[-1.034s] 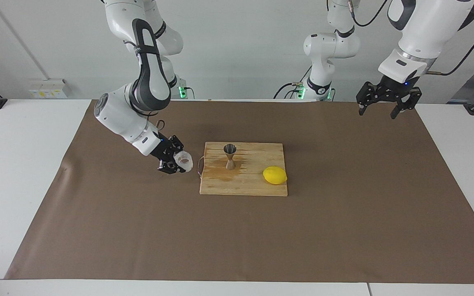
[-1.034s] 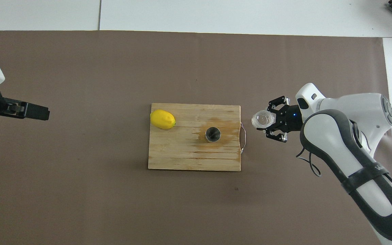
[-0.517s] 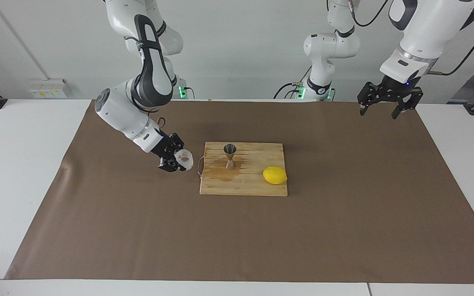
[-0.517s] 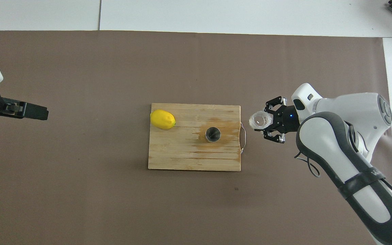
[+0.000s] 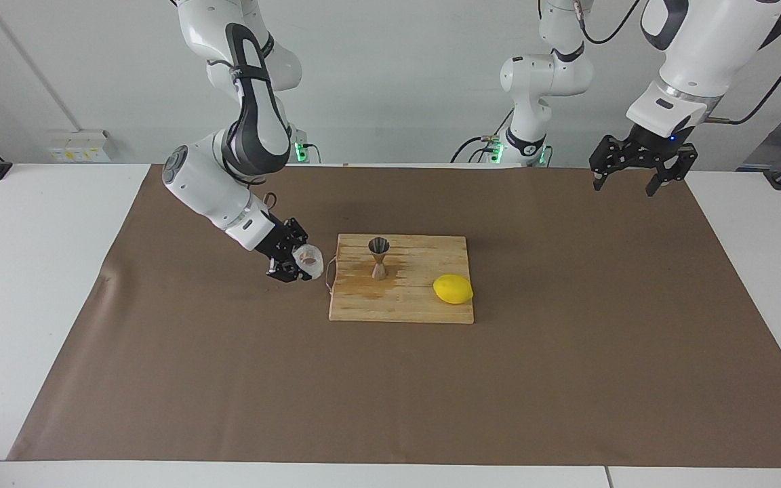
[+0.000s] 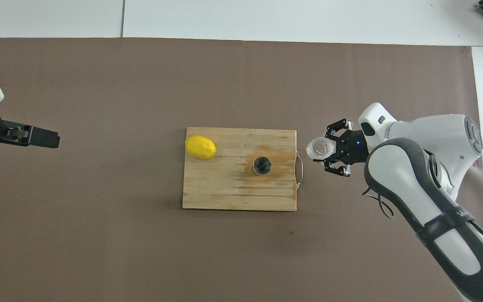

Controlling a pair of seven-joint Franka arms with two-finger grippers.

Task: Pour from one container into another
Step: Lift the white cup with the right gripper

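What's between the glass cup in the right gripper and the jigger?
Only the cutting board's wire handle and bare wood lie between glass cup and jigger, clearest overhead.

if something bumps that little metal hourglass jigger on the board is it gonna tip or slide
The small silvery hourglass jigger probably tips rather than slides: it stands tall on a small foot with a narrow waist. Being metal, it is likely stiff and unbreakable. Once down, its cone shape may roll in a curve across the wooden cutting board.

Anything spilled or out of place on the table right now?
A damp-looking stain darkens the cutting board around the upright jigger. The right claw holds the glass cup tilted beside the board. Lemon sits undisturbed.
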